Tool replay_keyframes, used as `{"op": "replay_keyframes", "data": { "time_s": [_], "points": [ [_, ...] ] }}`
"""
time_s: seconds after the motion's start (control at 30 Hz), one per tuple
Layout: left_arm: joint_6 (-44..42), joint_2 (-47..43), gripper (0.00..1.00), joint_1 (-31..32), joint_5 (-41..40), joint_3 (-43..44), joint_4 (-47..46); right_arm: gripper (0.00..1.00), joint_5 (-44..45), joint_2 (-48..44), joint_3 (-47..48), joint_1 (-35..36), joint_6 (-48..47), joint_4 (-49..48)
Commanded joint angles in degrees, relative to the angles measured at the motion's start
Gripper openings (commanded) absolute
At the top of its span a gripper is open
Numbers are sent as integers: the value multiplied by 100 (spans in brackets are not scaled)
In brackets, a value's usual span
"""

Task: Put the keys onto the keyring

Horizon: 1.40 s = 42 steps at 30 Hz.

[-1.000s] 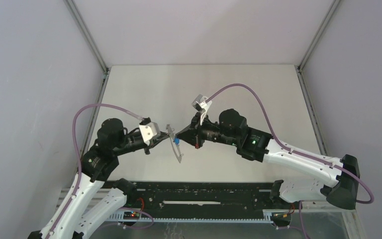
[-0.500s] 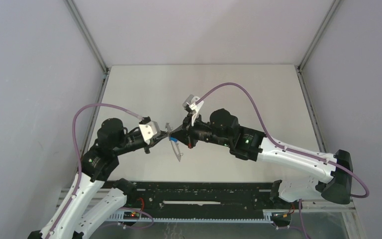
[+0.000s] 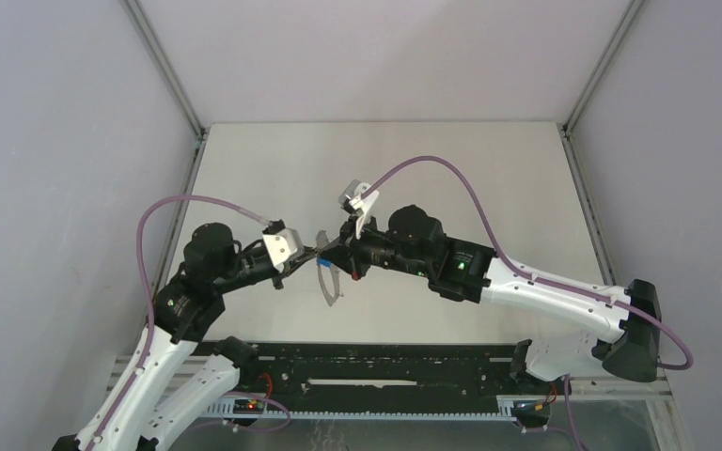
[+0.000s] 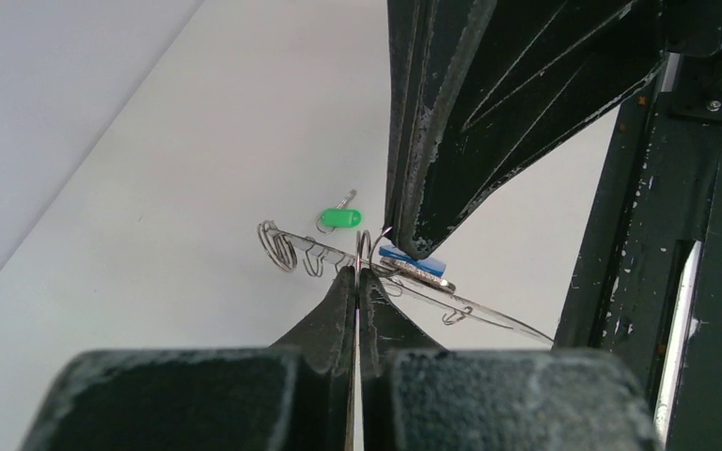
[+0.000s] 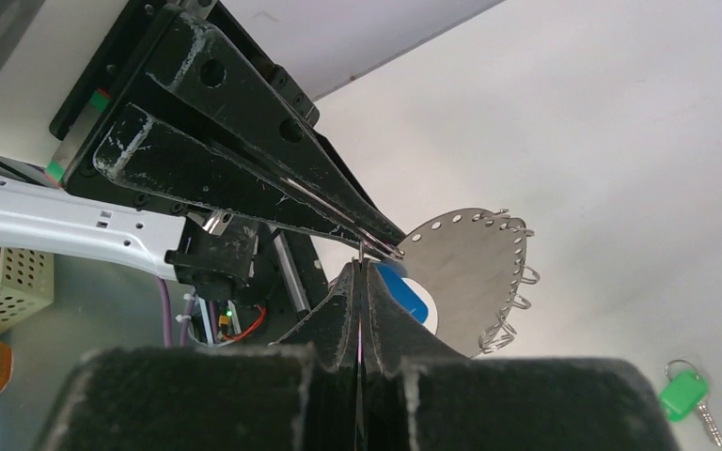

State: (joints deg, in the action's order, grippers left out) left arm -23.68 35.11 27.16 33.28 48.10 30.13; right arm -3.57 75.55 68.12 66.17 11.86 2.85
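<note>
left gripper (image 4: 357, 274) clenched on keyring (image 5: 475, 249) rim, held aloft. right gripper (image 5: 361, 272) clenched too, apparently on blue key (image 5: 406, 293), tip to tip with left. green key (image 4: 339, 219) lies on table (image 4: 197, 188) beyond the tips. ring looks thin, stiff, perforated, light and slick. i'd pinch keys by their plastic heads.

keys 2: blue-headed key (image 5: 412, 299), green-headed key (image 5: 684, 393) | keyring (image 5: 465, 268) 1 | pincers 2: left pincer (image 4: 358, 271), right pincer (image 5: 361, 266)

Blue key (image 5: 412, 296) at keyring (image 5: 470, 268) (green key (image 5: 684, 393) well apart).
</note>
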Motion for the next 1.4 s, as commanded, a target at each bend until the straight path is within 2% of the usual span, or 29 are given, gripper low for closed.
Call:
{"op": "replay_keyframes", "data": {
  "time_s": [0.0,0.3,0.63,0.8,0.9,1.07,1.37],
  "points": [
    [-226,-96,0,44,-5,-133,-139,0,149,59,333,66,-23,-25],
    [-357,-115,0,69,-32,-151,-116,0,149,144,334,106,102,-139],
    [-537,-212,0,78,-5,-238,-98,0,610,139,331,93,276,-35],
    [-561,-201,0,106,-37,-231,-61,0,426,94,239,89,301,-230],
    [-502,-166,0,106,-64,-206,-60,0,-46,83,203,93,241,-426],
    [-422,-114,0,106,-60,-154,-51,0,-354,67,209,97,122,-383],
    [-405,-127,0,106,-45,-151,-59,0,-99,48,202,-1,210,-312]
  ]
}}
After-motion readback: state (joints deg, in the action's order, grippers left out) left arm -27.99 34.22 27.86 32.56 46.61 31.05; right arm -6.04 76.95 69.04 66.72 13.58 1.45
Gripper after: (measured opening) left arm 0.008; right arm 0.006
